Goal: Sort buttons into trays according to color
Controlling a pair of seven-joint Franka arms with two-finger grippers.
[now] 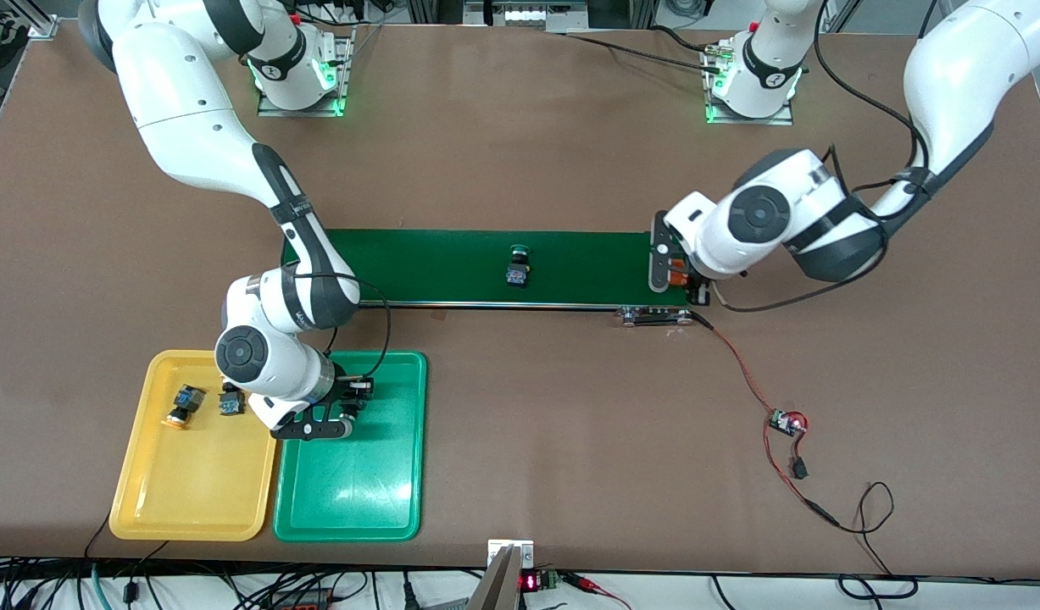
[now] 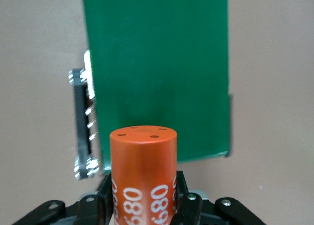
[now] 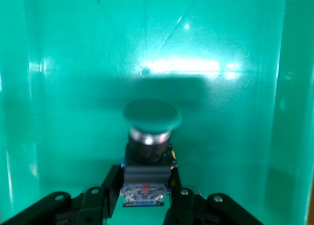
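Note:
My right gripper point(image 1: 354, 405) point(image 3: 145, 183) is low over the green tray point(image 1: 375, 500) point(image 3: 73, 87), opening to let go of a green-capped button point(image 3: 151, 114) that it held by its dark body. In the yellow tray point(image 1: 189, 500) lie two buttons: one with a yellow-orange cap point(image 1: 184, 405), and one point(image 1: 230, 401) whose cap is hidden by the arm. Another green-capped button point(image 1: 518, 264) sits on the middle of the conveyor belt point(image 1: 435, 267). My left gripper point(image 1: 679, 275) point(image 2: 143, 198) is at the belt's end by the left arm, shut on an orange cylinder point(image 2: 142, 156) with white print.
The two trays lie side by side, nearer the front camera than the belt, at the right arm's end. A small circuit board point(image 1: 786, 422) with red and black wires lies on the table toward the left arm's end. The belt's roller bracket point(image 1: 653, 316) point(image 2: 81, 127) juts out.

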